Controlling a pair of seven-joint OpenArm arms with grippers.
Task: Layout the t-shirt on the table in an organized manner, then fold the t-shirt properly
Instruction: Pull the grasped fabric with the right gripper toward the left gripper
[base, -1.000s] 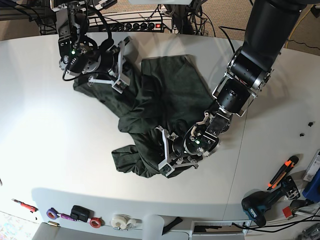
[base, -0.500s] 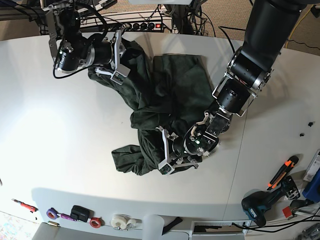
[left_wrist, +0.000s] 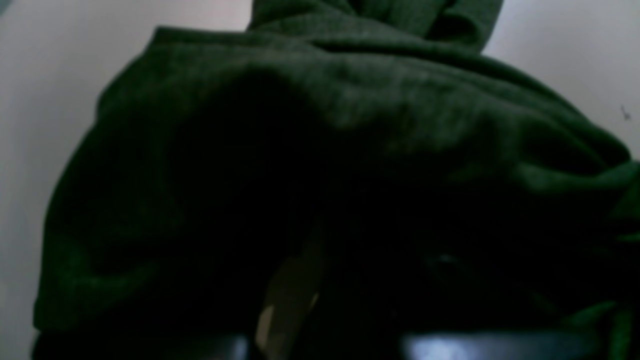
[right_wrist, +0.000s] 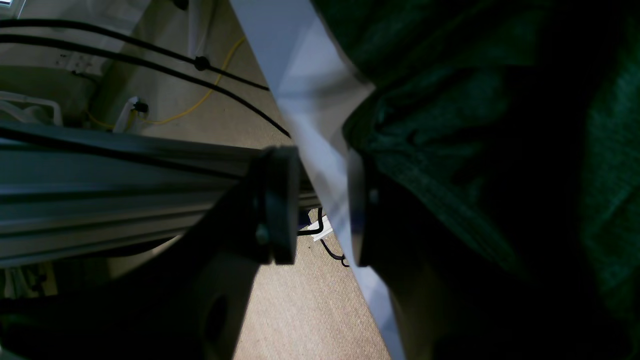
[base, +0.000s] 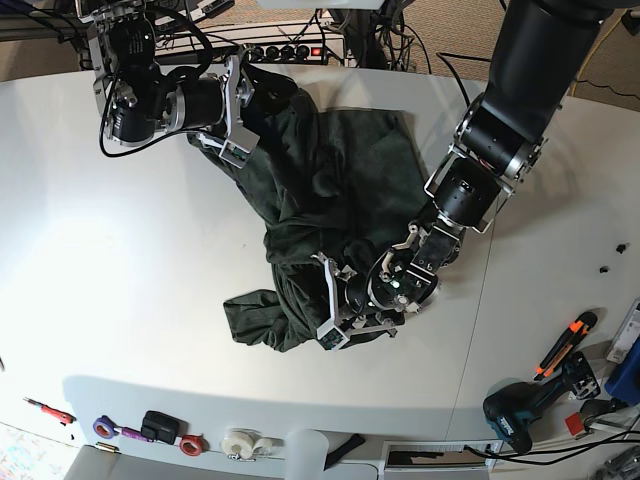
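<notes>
Green t-shirt (base: 320, 210) bunched mid-table (base: 120, 300), far corner free of right gripper (base: 236, 110), jaws parted and empty near the table's back edge. Left gripper (base: 335, 305) pinching the shirt's near hem. Likely slip from the parted jaws, collapsing the spread.

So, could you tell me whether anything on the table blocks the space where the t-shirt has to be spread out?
Nothing visible does. The t-shirt lies bunched mid-table, with bare white surface around it. The tape rolls and tools sit along the near and side edges, apart from the cloth.
</notes>
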